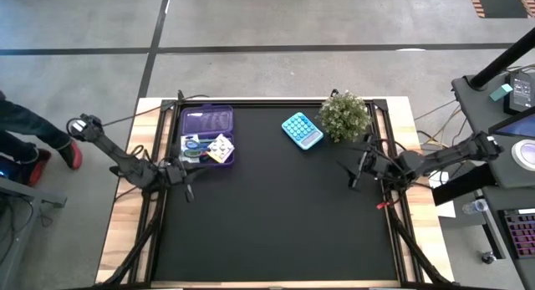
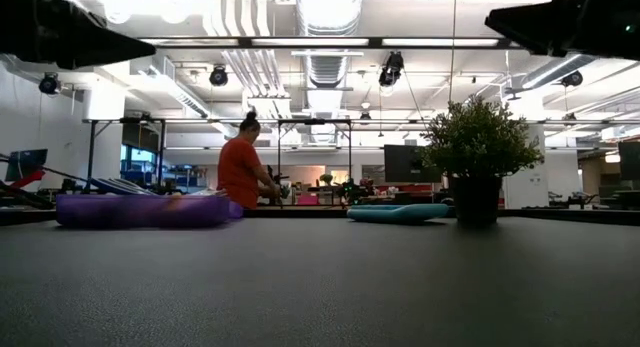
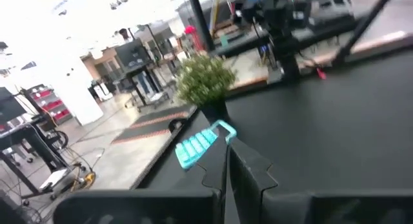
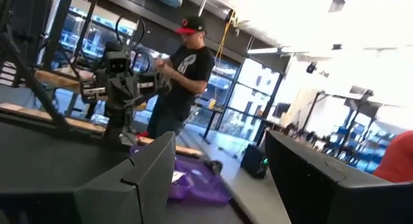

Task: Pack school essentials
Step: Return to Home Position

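An open translucent purple case (image 1: 207,133) lies at the table's far left; small stationery, the school essentials (image 1: 206,148), sits in its near half. The case also shows in the low view (image 2: 140,209) and in the right wrist view (image 4: 193,182). My left gripper (image 1: 186,183) hovers shut just near of the case, at the table's left edge, holding nothing; its fingers (image 3: 227,169) are pressed together. My right gripper (image 1: 355,171) hangs open at the right edge, near of the plant, its fingers (image 4: 139,179) wide apart and nothing between them.
A teal calculator (image 1: 302,129) lies at the far middle, beside a potted plant (image 1: 344,114) to its right. The black mat's (image 1: 276,223) middle and near half show nothing on them. A person (image 4: 184,69) stands beyond the table's left side; another (image 2: 240,172) is far behind.
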